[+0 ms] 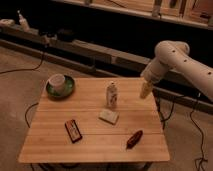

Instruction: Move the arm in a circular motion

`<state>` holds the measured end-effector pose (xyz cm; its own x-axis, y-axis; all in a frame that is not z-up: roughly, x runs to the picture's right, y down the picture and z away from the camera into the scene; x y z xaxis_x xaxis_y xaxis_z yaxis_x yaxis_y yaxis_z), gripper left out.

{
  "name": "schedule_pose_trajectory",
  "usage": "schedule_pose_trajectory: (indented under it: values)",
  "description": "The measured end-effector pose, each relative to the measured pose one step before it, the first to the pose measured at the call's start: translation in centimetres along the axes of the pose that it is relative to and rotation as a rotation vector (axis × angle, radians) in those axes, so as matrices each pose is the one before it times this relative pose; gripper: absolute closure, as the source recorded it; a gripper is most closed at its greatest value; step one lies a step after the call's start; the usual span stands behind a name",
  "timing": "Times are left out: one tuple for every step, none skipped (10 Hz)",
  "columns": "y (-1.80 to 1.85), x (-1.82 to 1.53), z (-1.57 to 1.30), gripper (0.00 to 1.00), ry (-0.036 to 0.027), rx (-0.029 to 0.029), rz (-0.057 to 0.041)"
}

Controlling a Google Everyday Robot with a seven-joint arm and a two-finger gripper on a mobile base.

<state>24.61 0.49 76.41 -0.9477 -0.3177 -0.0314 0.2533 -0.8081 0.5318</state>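
The thick white arm [182, 60] with dark dots comes in from the right edge and bends at a rounded joint above the table's far right corner. Its pale tapered gripper [145, 90] hangs down over the right rear part of the wooden table [95, 140], clear of every object. It holds nothing that I can see.
On the table stand a small white bottle [112, 95], a pale flat block [108, 116], a dark bar [73, 130], a red-brown packet [134, 139] and a white cup on a green plate [60, 86]. Cables lie on the floor. A shelf unit runs behind.
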Motion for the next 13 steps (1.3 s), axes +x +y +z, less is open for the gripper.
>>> schedule_pose_trajectory:
  values:
    - [-0.627, -2.393, -0.084, 0.20, -0.04051, -0.00539, 0.02787]
    - [-1.039, -1.829, -0.101, 0.20, -0.03816, -0.00399, 0.01834]
    - [-1.329, -1.549, -0.106, 0.20, -0.03990, -0.00424, 0.01391]
    - [-2.563, -1.857, -0.186, 0.20, -0.06251, -0.01172, 0.01194]
    - [-2.448, -0.749, -0.470, 0.20, -0.04135, -0.01592, -0.00479]
    - [-2.985, 0.307, -0.740, 0.20, -0.02989, -0.01659, -0.02549]
    - [-3.499, 1.790, -1.354, 0.20, -0.01265, -0.01934, -0.04910]
    - [-2.743, 2.035, -1.289, 0.20, -0.00643, -0.01466, -0.05052]
    - [-2.686, 2.016, -1.116, 0.20, -0.01044, -0.01436, -0.05417]
    - [-1.648, 0.741, -0.561, 0.20, -0.01345, -0.00805, -0.02671]
    - [-1.840, 0.717, -0.542, 0.20, -0.01581, -0.00787, -0.02845]
    - [-0.754, 0.477, -0.255, 0.20, -0.00675, -0.00443, -0.01711]
    - [-0.200, 0.187, -0.063, 0.20, -0.00191, -0.00121, -0.00642]
